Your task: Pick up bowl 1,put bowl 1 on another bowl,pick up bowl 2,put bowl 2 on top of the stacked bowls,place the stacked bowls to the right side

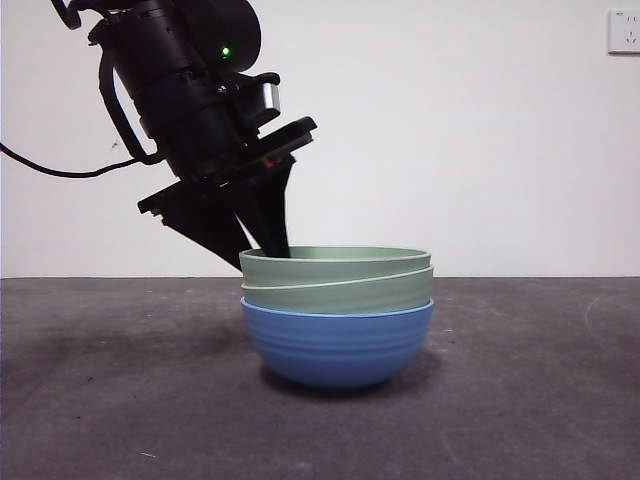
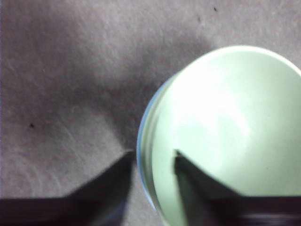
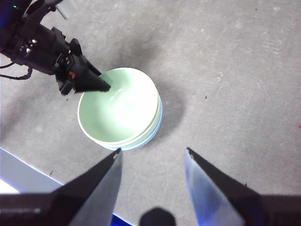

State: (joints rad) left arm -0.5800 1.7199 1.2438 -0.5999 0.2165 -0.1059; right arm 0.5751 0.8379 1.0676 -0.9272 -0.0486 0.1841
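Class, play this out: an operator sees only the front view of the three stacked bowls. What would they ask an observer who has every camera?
Operator: Which arm is at the stack?
Observer: The left gripper; its jaws straddle the rim of the stacked bowls, one inside, one outside.
Operator: Is the top green bowl empty?
Observer: Yes, nothing lies inside it.
Operator: Where is the right gripper?
Observer: High above the table, jaws open, holding nothing, looking down on the stack.

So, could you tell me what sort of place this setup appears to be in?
Probably a lab or test bench rather than a kitchen: a bare dark grey table, a plain white wall with one socket, and only the stacked bowls, with the left gripper straddling their rim.
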